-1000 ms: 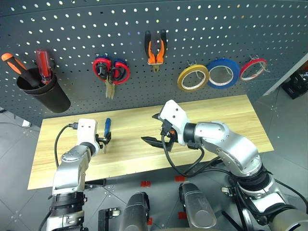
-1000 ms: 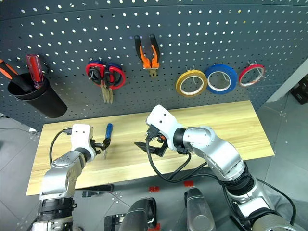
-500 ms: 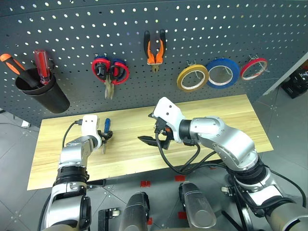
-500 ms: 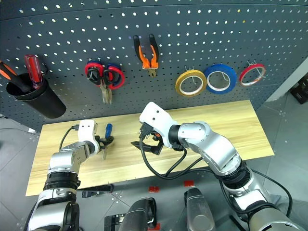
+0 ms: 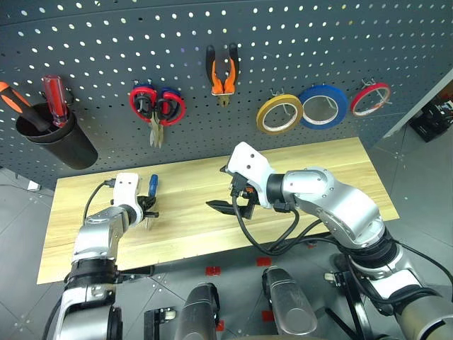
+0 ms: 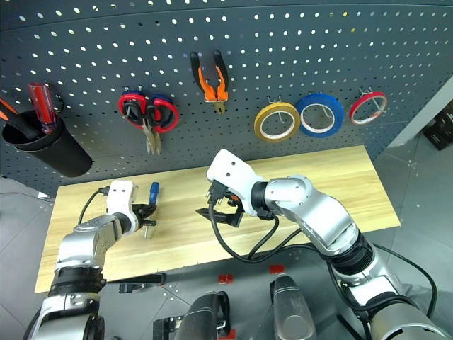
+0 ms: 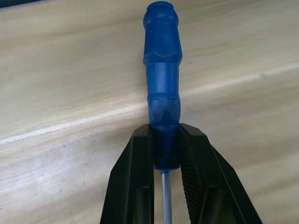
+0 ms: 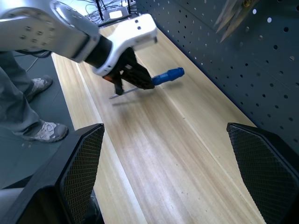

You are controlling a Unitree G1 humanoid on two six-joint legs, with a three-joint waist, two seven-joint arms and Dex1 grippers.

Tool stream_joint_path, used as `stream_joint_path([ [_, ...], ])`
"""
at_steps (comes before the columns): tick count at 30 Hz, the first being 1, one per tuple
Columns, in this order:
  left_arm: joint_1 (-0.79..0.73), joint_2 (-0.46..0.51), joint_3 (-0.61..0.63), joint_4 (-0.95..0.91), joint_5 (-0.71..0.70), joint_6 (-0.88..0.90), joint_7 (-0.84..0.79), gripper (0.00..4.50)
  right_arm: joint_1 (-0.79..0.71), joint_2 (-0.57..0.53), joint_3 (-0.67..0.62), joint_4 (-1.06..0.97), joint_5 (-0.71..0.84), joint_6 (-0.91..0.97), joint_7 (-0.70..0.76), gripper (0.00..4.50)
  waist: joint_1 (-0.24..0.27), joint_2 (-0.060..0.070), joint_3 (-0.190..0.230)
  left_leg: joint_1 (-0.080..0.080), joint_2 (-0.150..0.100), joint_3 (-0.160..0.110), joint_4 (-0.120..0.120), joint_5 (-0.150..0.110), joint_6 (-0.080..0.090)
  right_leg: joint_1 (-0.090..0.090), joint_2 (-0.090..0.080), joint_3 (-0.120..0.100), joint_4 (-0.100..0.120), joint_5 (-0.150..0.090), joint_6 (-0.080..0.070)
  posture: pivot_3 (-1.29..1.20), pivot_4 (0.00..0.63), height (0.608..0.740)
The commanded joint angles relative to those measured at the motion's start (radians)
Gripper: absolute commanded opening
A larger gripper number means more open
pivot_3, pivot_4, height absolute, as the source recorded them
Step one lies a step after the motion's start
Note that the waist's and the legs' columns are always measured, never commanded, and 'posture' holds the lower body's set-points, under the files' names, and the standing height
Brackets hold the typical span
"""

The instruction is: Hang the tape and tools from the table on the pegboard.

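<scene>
left eye view: we list the blue-handled screwdriver (image 5: 151, 190) on the light wooden table (image 5: 333, 170), near its left end, the left gripper (image 5: 147, 210) clamped at the handle's base where the steel shaft begins; red tape (image 5: 369, 98) and orange-and-black pliers (image 5: 221, 69) hang on the perforated grey pegboard (image 5: 283, 42). right eye view: right gripper (image 6: 212, 212) hovers mid-table, jaws wide, empty. left wrist view: ridged black fingers (image 7: 136, 186) pinch glossy, ribbed blue plastic. right wrist view: mesh-textured pads (image 8: 79, 172) spread far apart. we judge a straight lift best, keeping the grip firm so the smooth handle cannot slip.
</scene>
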Motion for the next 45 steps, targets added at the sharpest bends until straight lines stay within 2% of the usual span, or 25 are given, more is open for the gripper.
stream_joint_path([
  [1, 0.115, 0.033, 0.047, -0.267, -0.022, -0.063, -0.018, 0.46, 0.009, -0.014, -0.049, -0.065, 0.024, -0.034, 0.021, 4.5, 0.001, 0.0, 0.0, 0.0, 0.0, 0.0, 0.0, 0.0, 0.0, 0.0, 0.0, 0.0, 0.0, 0.0, 0.0, -0.25, 0.275, 0.74],
  [5, 0.282, 0.002, 0.115, -0.57, 0.035, -0.36, 0.044, 0.46, 0.041, -0.044, -0.096, -0.099, 0.031, -0.143, 0.064, 4.5, 0.007, 0.0, 0.0, -0.001, 0.0, 0.0, 0.0, 0.0, 0.0, 0.0, -0.002, 0.0, -0.001, 0.0, 0.0, -0.23, 0.265, 0.74],
  [8, 0.331, -0.014, 0.154, -0.689, 0.111, -0.461, 0.133, 0.46, 0.071, -0.023, -0.138, -0.091, 0.022, -0.326, 0.095, 4.5, 0.024, -0.001, -0.001, -0.002, 0.0, 0.0, 0.0, 0.0, 0.0, 0.0, -0.003, 0.0, -0.002, 0.0, 0.0, -0.2, 0.255, 0.74],
  [10, 0.324, -0.015, 0.186, -0.73, 0.15, -0.501, 0.186, 0.46, 0.072, -0.004, -0.167, -0.072, 0.046, -0.365, 0.111, 4.5, 0.03, -0.001, -0.001, -0.002, 0.0, 0.0, 0.0, -0.001, 0.002, 0.0, -0.002, -0.001, 0.0, 0.0, 0.0, -0.19, 0.25, 0.74],
  [13, 0.26, -0.007, 0.234, -0.743, 0.162, -0.509, 0.244, 0.46, 0.039, 0.024, -0.196, -0.022, 0.072, -0.394, 0.124, 4.5, 0.032, -0.002, -0.003, -0.001, -0.001, 0.0, 0.0, -0.001, 0.002, 0.0, -0.001, -0.002, 0.0, 0.0, 0.0, -0.15, 0.232, 0.74],
  [16, 0.119, 0.013, 0.276, -0.727, 0.13, -0.465, 0.295, 0.46, -0.013, 0.058, -0.222, 0.029, 0.09, -0.398, 0.119, 4.5, 0.033, -0.003, -0.003, -0.002, -0.001, 0.0, 0.001, -0.001, 0.002, 0.0, 0.002, -0.003, 0.001, 0.0, 0.0, -0.14, 0.224, 0.74],
  [20, -0.086, 0.02, 0.283, -0.627, 0.07, -0.424, 0.327, 0.46, -0.061, 0.08, -0.219, 0.08, 0.081, -0.419, 0.122, 4.5, 0.036, -0.007, -0.008, -0.002, -0.001, -0.001, 0.001, 0.0, -0.001, 0.0, 0.003, -0.003, 0.001, 0.0, 0.0, -0.14, 0.212, 0.74],
  [23, -0.176, 0.021, 0.27, -0.53, 0.06, -0.46, 0.332, 0.46, -0.084, 0.099, -0.214, 0.101, 0.079, -0.427, 0.115, 4.5, 0.032, -0.009, -0.01, -0.002, -0.001, 0.0, 0.001, 0.001, -0.001, 0.0, 0.003, -0.003, 0.0, 0.0, 0.0, -0.15, 0.203, 0.74],
  [30, -0.183, 0.003, 0.303, -0.375, 0.042, -0.565, 0.355, 0.46, -0.092, 0.108, -0.205, 0.1, 0.072, -0.428, 0.11, 4.5, 0.024, -0.009, -0.01, -0.002, 0.0, 0.0, 0.001, 0.001, -0.003, -0.001, 0.004, -0.004, 0.001, 0.0, 0.0, -0.18, 0.199, 0.74],
  [36, -0.099, -0.041, 0.337, -0.437, 0.025, -0.595, 0.405, 0.46, -0.086, 0.094, -0.211, 0.09, 0.071, -0.414, 0.104, 4.5, 0.021, -0.01, -0.012, -0.002, -0.001, 0.0, 0.001, 0.002, -0.003, -0.001, 0.003, -0.003, 0.001, 0.0, 0.0, -0.19, 0.197, 0.74],
  [38, -0.084, -0.052, 0.346, -0.456, 0.023, -0.601, 0.424, 1.18, -0.084, 0.089, -0.21, 0.091, 0.071, -0.414, 0.105, 4.5, 0.022, -0.013, -0.014, -0.002, -0.001, 0.0, 0.001, 0.002, -0.003, -0.001, 0.003, -0.003, 0.001, 0.0, 0.0, -0.19, 0.193, 0.74],
  [43, -0.078, -0.063, 0.34, -0.469, 0.018, -0.599, 0.445, 2.64, -0.08, 0.087, -0.202, 0.103, 0.068, -0.423, 0.112, 4.5, 0.026, -0.016, -0.019, -0.002, -0.001, 0.0, 0.001, 0.002, -0.003, -0.001, 0.003, -0.003, 0.001, 0.0, 0.0, -0.18, 0.19, 0.74],
  [44, -0.078, -0.061, 0.337, -0.47, 0.018, -0.601, 0.444, 2.9, -0.08, 0.087, -0.201, 0.105, 0.067, -0.425, 0.113, 4.5, 0.026, -0.016, -0.02, -0.002, -0.001, 0.0, 0.001, 0.002, -0.003, -0.001, 0.003, -0.003, 0.001, 0.0, 0.0, -0.18, 0.19, 0.74],
  [45, -0.079, -0.06, 0.34, -0.468, 0.017, -0.6, 0.449, 2.9, -0.077, 0.087, -0.199, 0.107, 0.065, -0.428, 0.115, 4.5, 0.026, -0.016, -0.021, -0.002, -0.001, 0.0, 0.001, 0.002, -0.003, -0.001, 0.003, -0.003, 0.001, 0.0, 0.0, -0.18, 0.19, 0.74],
])
